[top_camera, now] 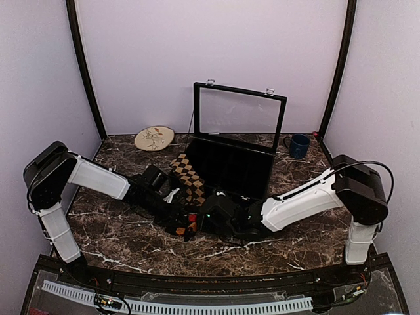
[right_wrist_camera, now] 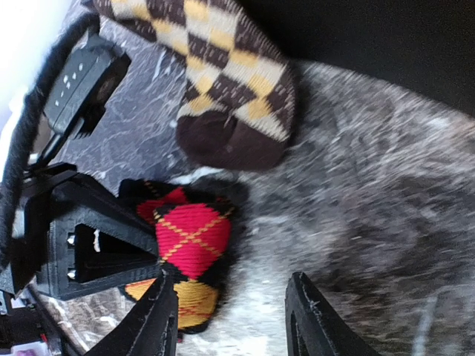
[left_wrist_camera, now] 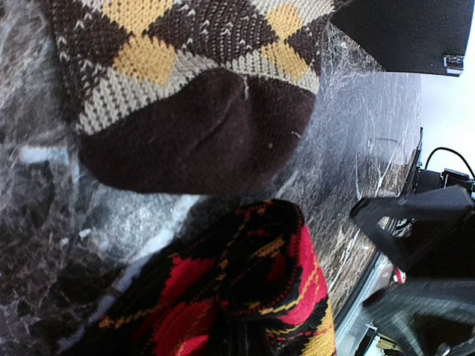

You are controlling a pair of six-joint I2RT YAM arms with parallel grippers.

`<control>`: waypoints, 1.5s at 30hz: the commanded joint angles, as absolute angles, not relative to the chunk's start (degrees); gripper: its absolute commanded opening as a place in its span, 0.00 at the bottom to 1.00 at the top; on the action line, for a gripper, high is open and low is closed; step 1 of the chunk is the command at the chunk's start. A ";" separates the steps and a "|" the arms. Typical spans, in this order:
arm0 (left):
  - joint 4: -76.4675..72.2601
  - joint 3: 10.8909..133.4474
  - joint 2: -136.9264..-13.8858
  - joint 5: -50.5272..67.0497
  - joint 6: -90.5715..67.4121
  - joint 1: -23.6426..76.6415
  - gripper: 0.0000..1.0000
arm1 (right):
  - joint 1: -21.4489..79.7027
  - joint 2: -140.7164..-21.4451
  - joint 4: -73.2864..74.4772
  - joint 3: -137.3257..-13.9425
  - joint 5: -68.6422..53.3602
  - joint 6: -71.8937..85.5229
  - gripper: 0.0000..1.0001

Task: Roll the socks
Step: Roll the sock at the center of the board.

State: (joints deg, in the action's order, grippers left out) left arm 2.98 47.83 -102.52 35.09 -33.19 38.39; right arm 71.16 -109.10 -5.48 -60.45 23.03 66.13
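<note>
Evidently soft, light, floppy: the left pincer pinches the red sock at its bunched end, likely the best hold; the right pincer stands spread, empty.

Tan-brown sock, argyle diamonds in tan, yellow and dark brown, solid dark brown toe, lying flat and stretched out on the table, red sock, red, orange and black argyle, bunched into a compact roll, just beside that toe
</note>
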 commanded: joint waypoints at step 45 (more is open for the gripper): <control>18.30 42.10 -91.08 23.00 -32.61 34.37 0.16 | 69.54 -119.79 17.31 -81.84 15.42 60.39 0.00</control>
State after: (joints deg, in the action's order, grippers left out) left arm 8.05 44.80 -95.90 29.91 -32.60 36.21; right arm 70.00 -119.46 8.80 -79.35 12.47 64.69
